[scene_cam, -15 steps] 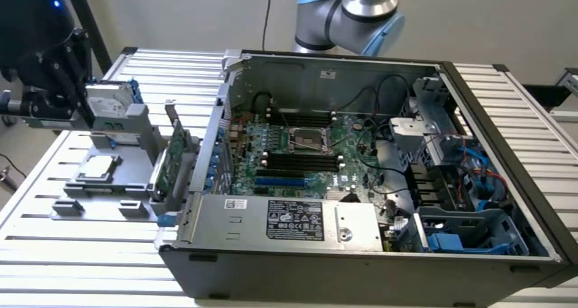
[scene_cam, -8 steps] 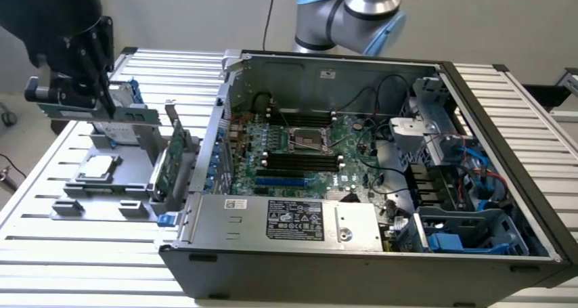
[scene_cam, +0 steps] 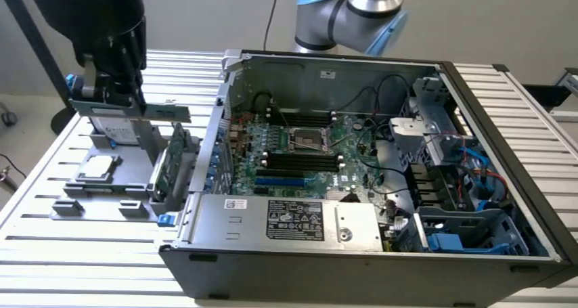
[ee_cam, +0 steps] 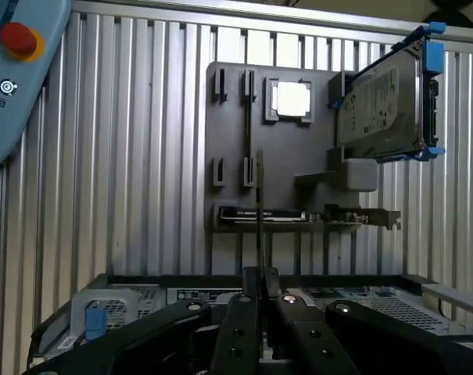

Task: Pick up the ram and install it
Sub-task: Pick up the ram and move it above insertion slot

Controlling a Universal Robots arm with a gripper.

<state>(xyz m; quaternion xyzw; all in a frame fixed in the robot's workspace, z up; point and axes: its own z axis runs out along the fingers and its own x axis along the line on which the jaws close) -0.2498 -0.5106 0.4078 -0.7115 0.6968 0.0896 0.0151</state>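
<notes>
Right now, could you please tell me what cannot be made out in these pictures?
- Ram: wrist view, edge-on, so chips unseen; lower end hidden by the gripper.
- Slots: exterior view, latches too small to tell.
- Arm: exterior view, cut off by the top edge.

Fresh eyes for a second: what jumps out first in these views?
The open computer case fills the exterior view's middle, green motherboard exposed. At that view's upper left, the jaws are shut on the ram, held over the grey parts tray.
</notes>
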